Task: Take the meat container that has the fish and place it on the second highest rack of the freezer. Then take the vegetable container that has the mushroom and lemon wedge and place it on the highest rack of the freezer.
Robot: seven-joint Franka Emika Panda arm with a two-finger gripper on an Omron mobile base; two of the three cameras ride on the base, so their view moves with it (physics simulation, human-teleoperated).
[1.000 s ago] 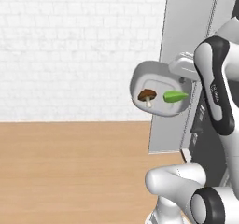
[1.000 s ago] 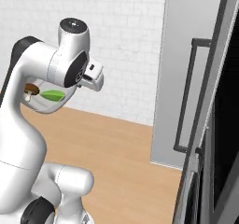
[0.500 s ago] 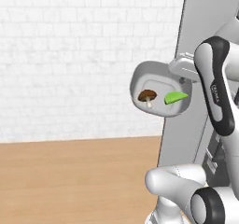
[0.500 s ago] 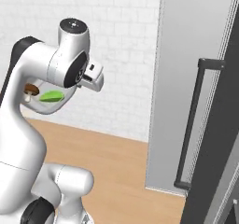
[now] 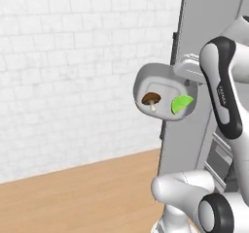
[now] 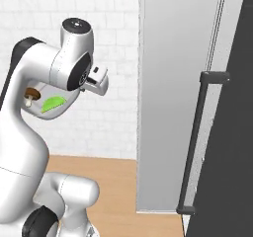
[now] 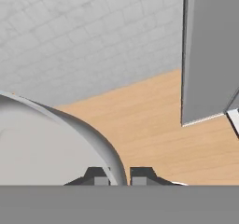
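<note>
Between the gripper's (image 7: 117, 177) two dark fingertips (image 7: 95, 176), the rim of the vegetable container (image 5: 164, 84) is pinched, the dish held in the air. Inside the dish, just beyond the gripper, sit the mushroom (image 5: 151, 99) and the lemon wedge (image 5: 181, 104) side by side. The freezer's (image 6: 178, 98) grey door stands close beside the gripper, its dark bar handle (image 6: 196, 141) farther off.

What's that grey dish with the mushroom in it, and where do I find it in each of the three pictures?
Left base view: the vegetable container sits just right of centre, held up in the air, mushroom and lemon wedge inside.
Right base view: at the left, its rim peeks out behind the arm.
Hand view: lower left, its curved rim runs between the gripper tips.
Shared landmark: the grey freezer door.
</note>
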